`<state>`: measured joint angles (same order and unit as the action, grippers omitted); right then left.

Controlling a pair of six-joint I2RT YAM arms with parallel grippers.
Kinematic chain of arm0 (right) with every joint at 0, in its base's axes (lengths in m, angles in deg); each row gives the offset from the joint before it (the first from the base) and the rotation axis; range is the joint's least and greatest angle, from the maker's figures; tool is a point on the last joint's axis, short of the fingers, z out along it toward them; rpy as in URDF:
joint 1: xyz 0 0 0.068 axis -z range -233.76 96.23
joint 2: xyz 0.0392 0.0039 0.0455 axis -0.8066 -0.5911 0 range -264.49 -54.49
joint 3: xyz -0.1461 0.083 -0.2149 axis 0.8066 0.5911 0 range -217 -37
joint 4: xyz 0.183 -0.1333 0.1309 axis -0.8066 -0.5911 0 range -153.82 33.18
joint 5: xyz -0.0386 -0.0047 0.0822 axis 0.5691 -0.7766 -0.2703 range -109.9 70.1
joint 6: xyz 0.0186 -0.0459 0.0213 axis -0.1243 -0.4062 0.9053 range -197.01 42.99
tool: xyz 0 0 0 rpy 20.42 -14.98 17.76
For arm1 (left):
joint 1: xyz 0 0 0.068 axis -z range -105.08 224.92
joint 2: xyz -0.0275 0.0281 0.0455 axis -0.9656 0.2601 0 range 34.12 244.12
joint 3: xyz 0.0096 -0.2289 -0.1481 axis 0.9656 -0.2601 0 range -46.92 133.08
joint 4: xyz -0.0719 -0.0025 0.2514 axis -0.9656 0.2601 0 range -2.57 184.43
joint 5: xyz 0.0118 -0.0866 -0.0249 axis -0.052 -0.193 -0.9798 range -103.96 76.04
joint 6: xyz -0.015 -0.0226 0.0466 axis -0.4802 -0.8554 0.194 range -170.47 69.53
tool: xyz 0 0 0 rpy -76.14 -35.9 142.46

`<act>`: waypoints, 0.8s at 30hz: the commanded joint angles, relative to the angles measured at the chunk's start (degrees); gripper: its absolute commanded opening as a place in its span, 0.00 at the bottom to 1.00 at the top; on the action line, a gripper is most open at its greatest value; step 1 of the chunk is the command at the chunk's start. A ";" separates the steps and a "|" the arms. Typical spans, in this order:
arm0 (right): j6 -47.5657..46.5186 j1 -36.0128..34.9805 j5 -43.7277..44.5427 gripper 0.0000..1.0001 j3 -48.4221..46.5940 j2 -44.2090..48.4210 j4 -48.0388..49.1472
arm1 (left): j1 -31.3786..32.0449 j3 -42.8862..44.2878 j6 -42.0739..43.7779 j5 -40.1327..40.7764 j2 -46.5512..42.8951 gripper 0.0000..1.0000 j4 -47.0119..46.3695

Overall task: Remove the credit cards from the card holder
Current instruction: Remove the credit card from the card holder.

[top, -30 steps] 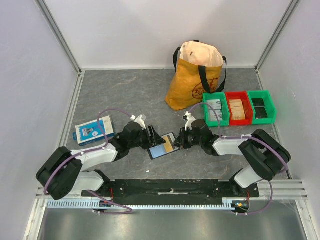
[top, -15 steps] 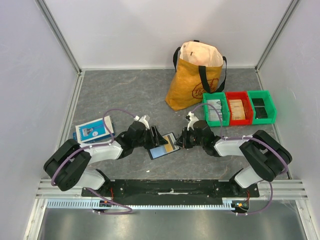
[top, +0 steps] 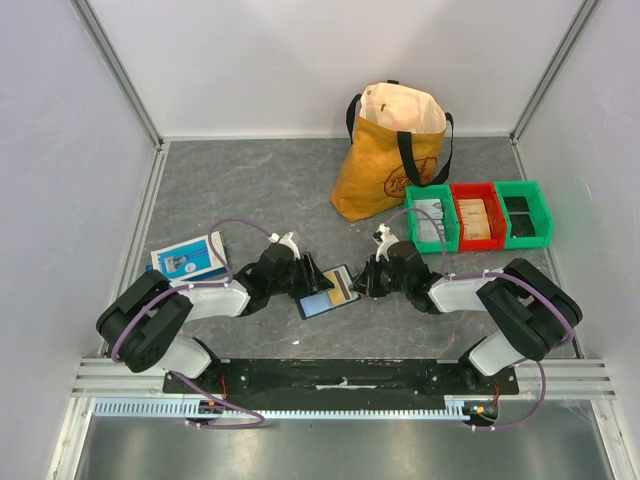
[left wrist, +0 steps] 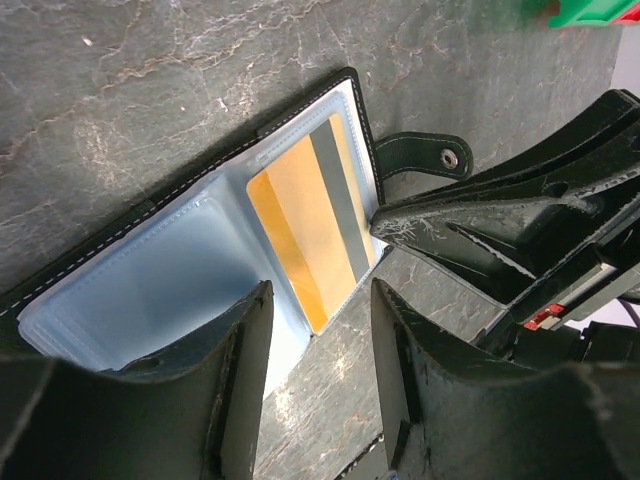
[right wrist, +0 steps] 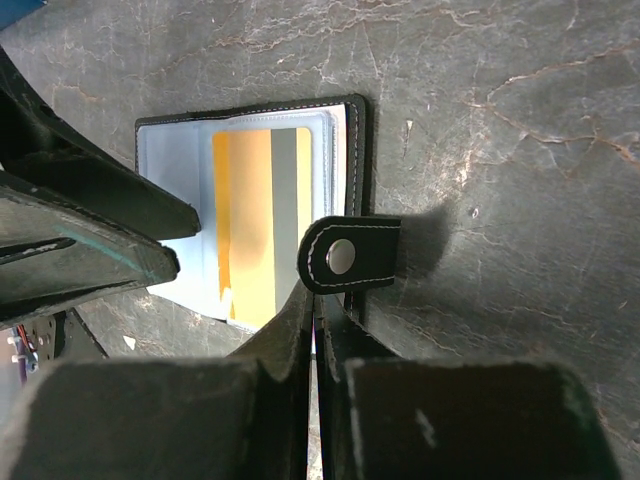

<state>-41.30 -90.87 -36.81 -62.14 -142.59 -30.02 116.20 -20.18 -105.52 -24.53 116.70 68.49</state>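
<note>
The right claw [right wrist: 315,300], fingers together, meets the edge of the open card holder [right wrist: 175,165] beside its tab [right wrist: 345,255], seemingly pinning it flat. The left claw [left wrist: 320,295], jaws apart, hovers by the orange card [left wrist: 300,230]. The holder lies midway along the counter [top: 250,190]'s near edge.

Left pincer [top: 311,272] slid in over the card holder [top: 328,292], now above its pale leaf, jaws drawn narrower. Right pincer [right wrist: 315,300] closed up, fingers together at the tab edge.
</note>
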 commanded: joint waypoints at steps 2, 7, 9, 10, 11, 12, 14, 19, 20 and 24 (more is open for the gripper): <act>0.51 0.36 -0.50 0.04 1.24 -1.20 -1.93 | 0.21 -0.20 -2.43 1.86 2.14 0.49 -4.35; 0.33 0.54 -0.76 0.03 0.98 -1.55 -2.81 | 0.21 -1.16 -2.79 2.83 3.45 0.47 -5.76; 0.33 0.54 -0.93 0.03 0.98 -1.82 -2.73 | 0.21 -1.43 -3.13 2.40 4.07 0.46 -6.81; 0.24 0.63 -1.11 0.03 0.98 -1.90 -2.73 | 0.21 -1.69 -3.57 2.22 4.42 0.46 -7.51; 0.33 0.71 -1.20 0.03 0.98 -1.99 -2.64 | 0.21 -2.13 -4.01 2.13 4.77 0.45 -8.30; 0.33 0.72 -1.29 0.03 0.98 -1.91 -2.46 | 0.21 -2.39 -4.45 2.04 4.86 0.45 -8.92; 0.42 0.80 -1.46 0.03 1.06 -1.99 -2.46 | 0.21 -3.27 -4.98 1.96 5.30 0.44 -10.32; 0.42 1.07 -1.73 0.02 1.06 -2.26 -2.29 | 0.29 -4.24 -6.12 0.55 6.97 0.42 -13.40; 0.51 0.98 -1.81 0.02 1.06 -2.26 -2.20 | 0.21 -4.33 -6.30 0.37 7.32 0.41 -13.84; 0.51 1.07 -1.90 0.02 1.06 -2.34 -2.11 | 0.30 -5.12 -7.18 -0.15 8.29 0.40 -15.77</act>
<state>-40.34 -89.80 -38.88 -61.97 -143.42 -29.21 116.20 -23.83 -110.70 -24.11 123.08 54.92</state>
